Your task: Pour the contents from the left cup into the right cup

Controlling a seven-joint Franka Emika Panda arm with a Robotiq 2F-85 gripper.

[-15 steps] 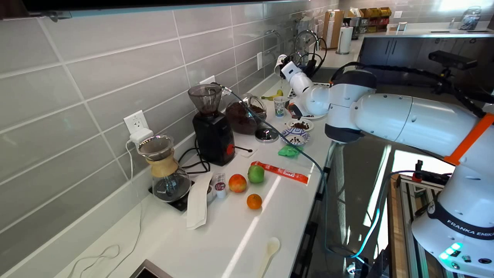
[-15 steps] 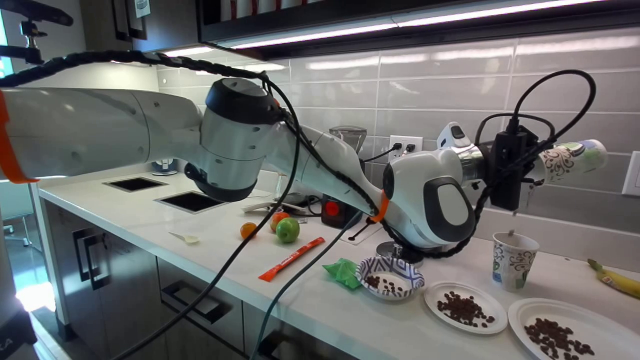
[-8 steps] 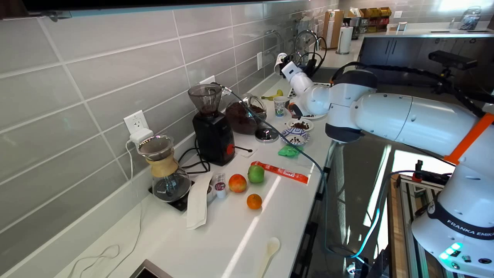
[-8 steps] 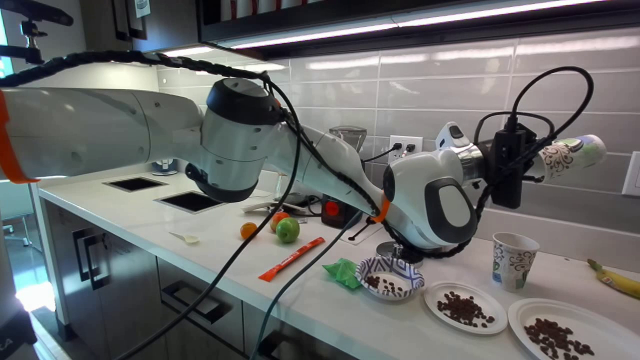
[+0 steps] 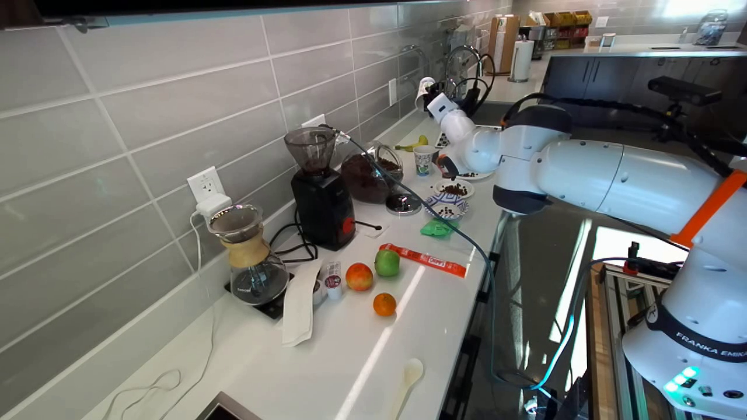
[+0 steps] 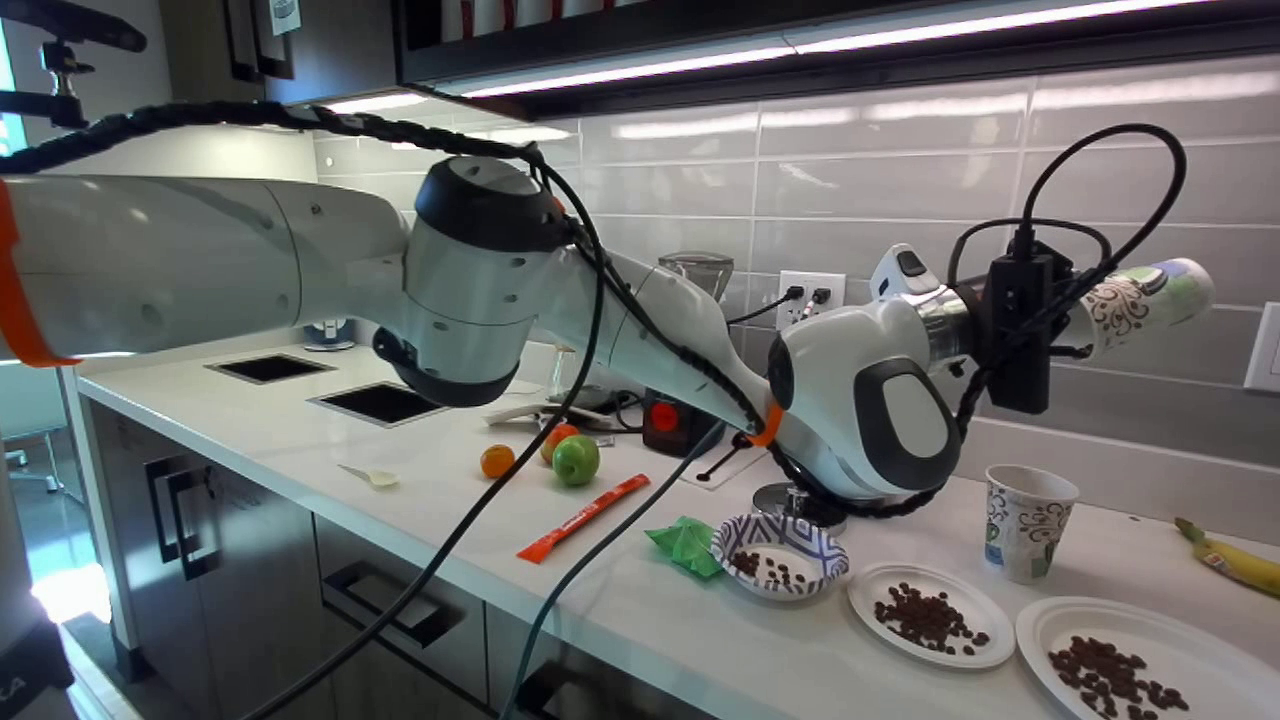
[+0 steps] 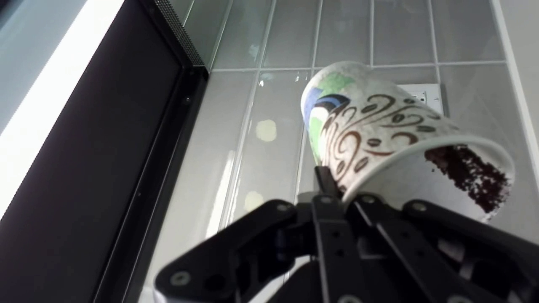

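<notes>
The left cup (image 7: 370,113), a patterned paper cup, is tipped over with its mouth lower than its base. My gripper (image 7: 344,193) is shut on its rim, one finger outside the wall and one inside. Dark grounds (image 7: 471,176) cling to the inner wall near the mouth. In an exterior view the left cup (image 6: 1145,305) hangs above the right cup (image 6: 1030,530), a matching paper cup upright on the counter. The right cup (image 5: 423,160) also shows beyond the plates in an exterior view. How much lies inside the right cup is hidden.
A banana (image 6: 1235,560) lies to one side of the right cup. A small plate (image 6: 865,590), a larger plate (image 6: 1180,640) and a patterned bowl (image 6: 825,560) hold dark pieces. A tiled wall (image 7: 278,109) backs the counter. A grinder (image 5: 323,207) and jar (image 5: 370,178) stand along it.
A second ago a thin dark stream fell from the left cup toward the right cup; none is visible now. The left cup has risen slightly, its base a little more than its mouth.
</notes>
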